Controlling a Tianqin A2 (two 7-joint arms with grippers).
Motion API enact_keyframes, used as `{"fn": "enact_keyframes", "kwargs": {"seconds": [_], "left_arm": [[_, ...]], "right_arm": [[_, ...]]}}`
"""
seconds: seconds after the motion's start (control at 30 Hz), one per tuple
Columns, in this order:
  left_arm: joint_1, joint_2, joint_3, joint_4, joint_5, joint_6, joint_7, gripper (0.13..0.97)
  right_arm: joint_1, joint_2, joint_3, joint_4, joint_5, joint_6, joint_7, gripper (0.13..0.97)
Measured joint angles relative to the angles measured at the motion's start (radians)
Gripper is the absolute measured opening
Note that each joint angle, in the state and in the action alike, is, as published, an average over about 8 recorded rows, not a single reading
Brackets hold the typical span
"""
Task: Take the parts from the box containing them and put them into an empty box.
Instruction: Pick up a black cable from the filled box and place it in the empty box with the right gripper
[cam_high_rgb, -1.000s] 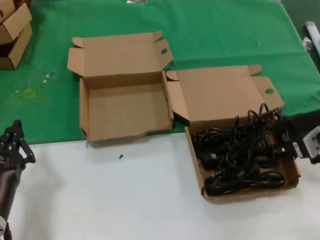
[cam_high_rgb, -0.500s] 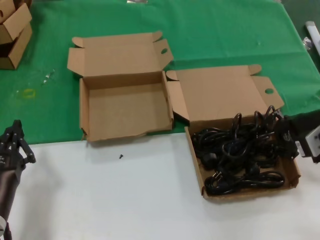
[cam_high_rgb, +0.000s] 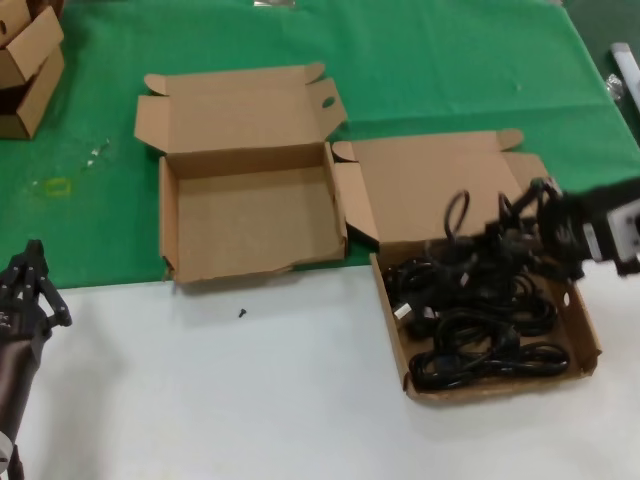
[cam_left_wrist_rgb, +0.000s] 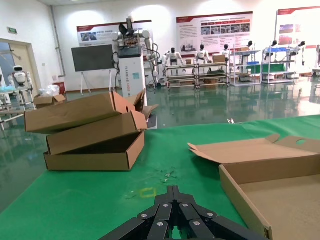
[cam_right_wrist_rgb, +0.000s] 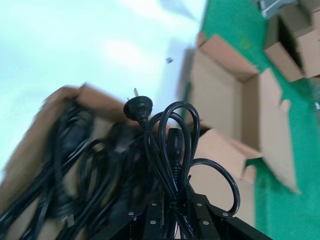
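Green cloth bench w/ white front strip. Right gripper (cam_right_wrist_rgb: 172, 210) clamped on black looped rubber power cord (cam_right_wrist_rgb: 170, 150), above shallow brown cardboard source box (cam_high_rgb: 590, 345). Cord floppy, light, may snag neighbours; grip mid-bundle. Empty flat box (cam_high_rgb: 250, 215) alongside. Left gripper (cam_high_rgb: 28, 285) parked, fingers together.

Open desk (cam_high_rgb: 250, 400) in front of both boxes, empty box (cam_high_rgb: 250, 220) unobstructed from above, upright lid flap (cam_high_rgb: 352, 205) standing between boxes

Black looped power cords (cam_high_rgb: 478, 320) fill the open flat brown box (cam_high_rgb: 392, 322) at four o'clock; one bundle (cam_right_wrist_rgb: 172, 150) hangs raised above it. The matching empty box (cam_high_rgb: 250, 220) lies open at eleven o'clock.
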Motion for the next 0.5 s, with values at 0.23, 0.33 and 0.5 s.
{"fn": "enact_keyframes", "kwargs": {"seconds": [0.23, 0.33, 0.5], "left_arm": [[0.000, 0.000, 0.000, 0.000, 0.000, 0.000, 0.000, 0.142], [0.000, 0.000, 0.000, 0.000, 0.000, 0.000, 0.000, 0.142], [0.000, 0.000, 0.000, 0.000, 0.000, 0.000, 0.000, 0.142]], "right_arm": [[0.055, -0.051, -0.010, 0.055, -0.021, 0.014, 0.140, 0.215], [0.075, -0.091, -0.023, 0.066, -0.038, 0.032, 0.186, 0.215], [0.099, -0.169, -0.050, 0.071, -0.073, 0.080, 0.228, 0.215]]}}
